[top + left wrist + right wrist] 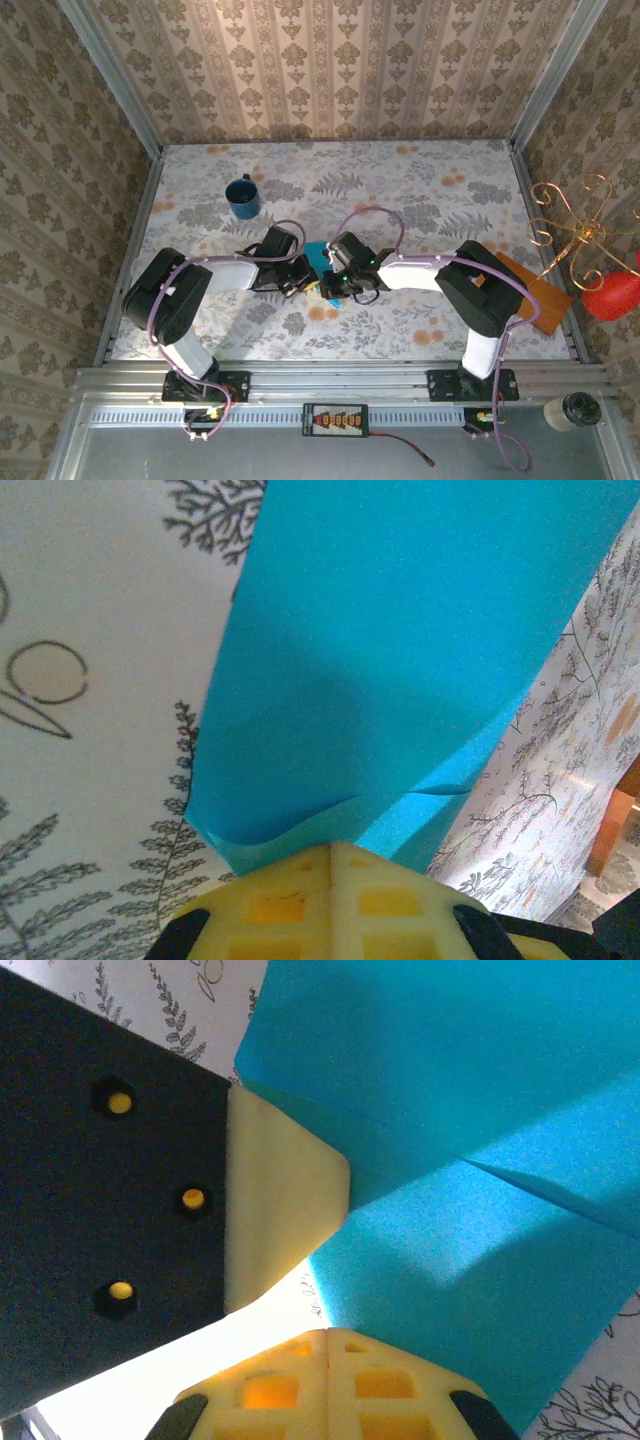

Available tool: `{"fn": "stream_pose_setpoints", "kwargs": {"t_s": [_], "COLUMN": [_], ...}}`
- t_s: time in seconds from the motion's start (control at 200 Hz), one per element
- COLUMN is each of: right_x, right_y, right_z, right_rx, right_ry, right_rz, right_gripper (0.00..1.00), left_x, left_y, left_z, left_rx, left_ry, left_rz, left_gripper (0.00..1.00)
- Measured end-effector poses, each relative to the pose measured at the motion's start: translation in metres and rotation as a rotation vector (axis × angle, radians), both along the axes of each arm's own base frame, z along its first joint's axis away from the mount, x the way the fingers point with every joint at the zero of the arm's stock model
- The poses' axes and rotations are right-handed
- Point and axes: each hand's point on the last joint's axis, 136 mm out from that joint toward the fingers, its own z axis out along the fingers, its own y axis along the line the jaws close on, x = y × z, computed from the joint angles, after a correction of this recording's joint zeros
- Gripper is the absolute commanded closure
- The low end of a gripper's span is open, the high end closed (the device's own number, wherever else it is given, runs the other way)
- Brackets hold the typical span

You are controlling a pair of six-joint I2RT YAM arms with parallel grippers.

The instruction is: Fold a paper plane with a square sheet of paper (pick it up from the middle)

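The square sheet of paper (pixel 316 258), bright turquoise and folded over itself, lies on the table between my two grippers. In the left wrist view the paper (pixel 400 660) stretches away from my left gripper (pixel 332 848), whose yellow fingers are shut, with the paper's wavy near edge meeting their tip. In the right wrist view a crease runs across the paper (pixel 480 1160). My right gripper (pixel 328 1332) is shut, its tip at the paper's near corner. The left gripper's cream finger (pixel 280 1200) rests against the paper's left edge. From above, the left gripper (pixel 300 280) and right gripper (pixel 330 283) almost touch.
A dark blue mug (pixel 243 197) stands at the back left of the floral table (pixel 420 330). An orange-brown board (pixel 535 295) lies at the right edge behind my right arm. A gold wire stand (pixel 570 215) and a red object (pixel 612 295) sit beyond that edge.
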Motion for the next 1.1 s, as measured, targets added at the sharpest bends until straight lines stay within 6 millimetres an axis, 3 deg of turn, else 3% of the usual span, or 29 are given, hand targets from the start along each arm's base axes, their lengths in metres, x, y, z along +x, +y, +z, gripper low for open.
{"fn": "stream_pose_setpoints", "kwargs": {"t_s": [0.865, 1.1], "right_x": [-0.005, -0.018], "right_y": [-0.005, -0.016], "right_z": [-0.006, -0.006], "right_rx": [-0.010, -0.016], "right_ry": [0.006, 0.014], "right_rz": [0.007, 0.011], "right_gripper": [0.98, 0.98], "left_x": [0.000, 0.000], "left_y": [-0.001, -0.001], "left_z": [-0.001, 0.000], "left_rx": [0.016, 0.016], "left_ry": [0.007, 0.014], "left_rz": [-0.018, -0.021], "left_gripper": [0.97, 0.97]}}
